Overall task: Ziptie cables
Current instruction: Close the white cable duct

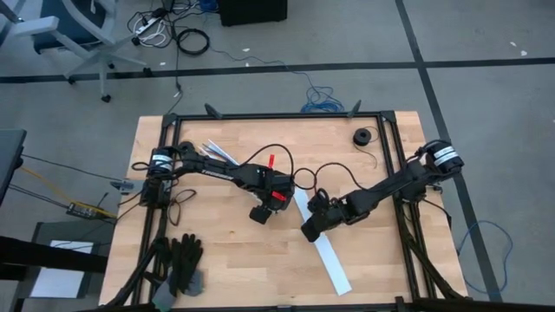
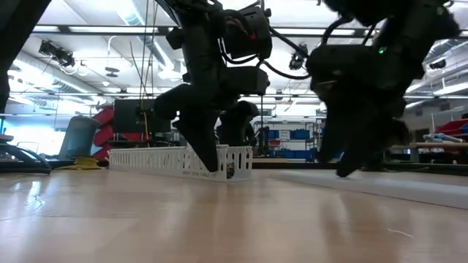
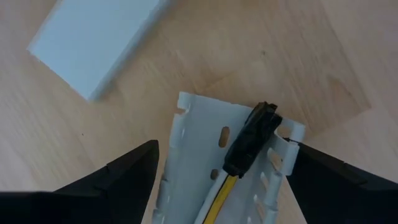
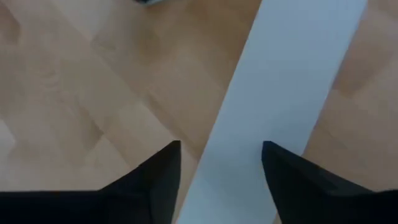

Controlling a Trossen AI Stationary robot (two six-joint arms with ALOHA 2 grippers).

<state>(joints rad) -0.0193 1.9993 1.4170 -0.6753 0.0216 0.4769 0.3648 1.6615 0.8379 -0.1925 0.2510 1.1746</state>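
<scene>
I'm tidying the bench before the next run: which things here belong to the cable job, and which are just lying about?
Part of the job:
- slotted white channel, between the open left gripper fingers
- yellow cable with dark plug, lying in that channel
- flat white strip, under the open right gripper

Lying about:
- black gloves
- black tape roll

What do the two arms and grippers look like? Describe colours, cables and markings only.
Both arms are dark and jointed, with black cords looping along them. The left arm carries red parts near its wrist; the right arm has a white band at its base. The wedge-shaped fingers are black.
</scene>
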